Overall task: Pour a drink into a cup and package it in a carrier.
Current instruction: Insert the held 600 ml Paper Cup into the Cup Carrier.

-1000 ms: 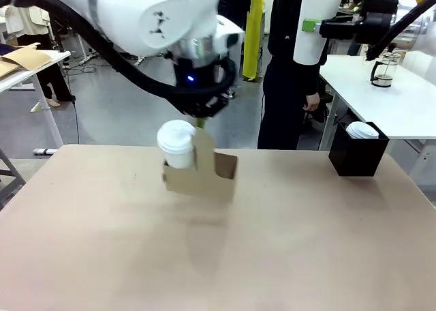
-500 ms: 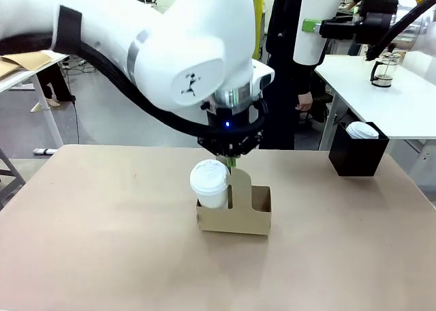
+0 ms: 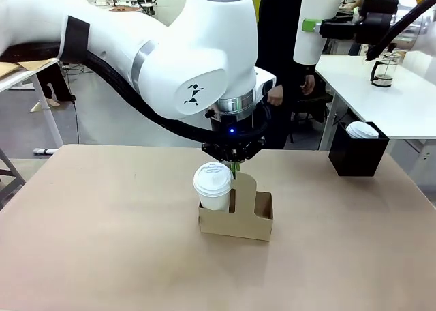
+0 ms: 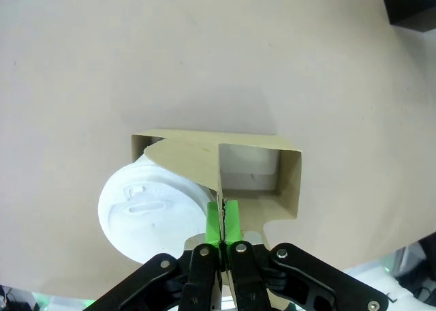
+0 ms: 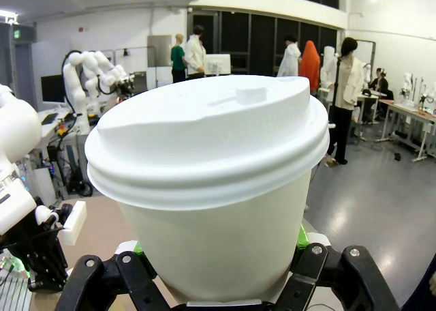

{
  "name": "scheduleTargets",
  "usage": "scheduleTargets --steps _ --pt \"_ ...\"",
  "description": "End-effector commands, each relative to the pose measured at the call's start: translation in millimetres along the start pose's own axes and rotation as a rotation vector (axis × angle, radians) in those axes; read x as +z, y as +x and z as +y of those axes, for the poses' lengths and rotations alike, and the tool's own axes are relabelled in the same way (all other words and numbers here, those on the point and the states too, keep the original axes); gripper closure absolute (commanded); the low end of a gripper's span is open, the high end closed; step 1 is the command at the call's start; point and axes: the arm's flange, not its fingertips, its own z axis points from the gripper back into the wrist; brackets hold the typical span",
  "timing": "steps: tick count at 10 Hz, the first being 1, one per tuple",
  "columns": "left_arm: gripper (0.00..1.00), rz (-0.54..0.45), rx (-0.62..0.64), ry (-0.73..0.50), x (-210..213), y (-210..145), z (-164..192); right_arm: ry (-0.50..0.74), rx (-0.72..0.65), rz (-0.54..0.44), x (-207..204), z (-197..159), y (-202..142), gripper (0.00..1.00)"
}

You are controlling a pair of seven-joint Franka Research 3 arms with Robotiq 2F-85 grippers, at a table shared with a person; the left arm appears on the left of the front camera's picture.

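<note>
The brown cardboard carrier (image 3: 240, 220) (image 4: 289, 181) stands on the tan table. My left gripper (image 3: 234, 166) (image 4: 222, 213) is shut on its upright centre handle tab from above. A short white lidded cup (image 3: 213, 185) (image 4: 147, 212) sits in the carrier's left slot, and the other slot holds nothing. High at the upper right, my right gripper (image 3: 312, 26) (image 5: 218, 256) is shut on the tall white cup (image 3: 317, 21) (image 5: 208, 181), upright and well above the table. A white lid covers it, so the drink is hidden.
A black square box (image 3: 357, 154) (image 4: 412, 4) with a stack of white lids (image 3: 362, 129) in it stands at the table's far right. A person (image 3: 283, 86) stands behind the far edge. A glass jug (image 3: 383, 69) is on the white side table (image 3: 402, 106).
My left arm carried the carrier with the short cup rightward and down, from hanging above the table to standing on it. The right gripper and tall cup have not moved.
</note>
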Motion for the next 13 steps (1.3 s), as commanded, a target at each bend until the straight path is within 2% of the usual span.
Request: scheduleTargets --steps 1,3,4,5,6,7,8,11,12,13 --pt "0.98 0.001 -0.002 0.004 -2 -2 2 -0.012 0.012 0.002 -1 2 3 0.20" --pt "0.98 0.001 -0.002 0.004 -2 -2 2 -0.012 0.012 0.002 -1 2 3 0.20" --pt "0.40 0.000 0.000 0.000 0 0 0 -0.012 0.012 0.002 -1 2 3 0.20" --pt "0.40 -0.012 0.003 -0.026 7 -1 4 -0.012 0.012 0.002 -1 2 3 0.20" --pt "0.00 -0.019 -0.022 -0.047 20 -1 4 0.000 0.000 0.000 0 0 0 0.20" --pt "0.35 -0.040 -0.067 -0.091 36 -3 5 0.070 -0.013 -0.069 8 -2 -5 0.20" --pt "0.00 -0.052 -0.120 -0.133 52 -8 11 0.136 -0.009 -0.132 16 4 -18 0.20" --pt "0.00 -0.018 -0.398 -0.195 99 -10 45 0.223 0.039 -0.212 23 25 -63 0.20" --pt "0.00 0.009 -0.527 -0.270 112 -10 70 0.247 0.060 -0.218 19 37 -76 0.20" --pt "0.00 -0.001 -0.594 -0.294 123 -11 103 0.269 0.079 -0.203 13 49 -89 0.20"
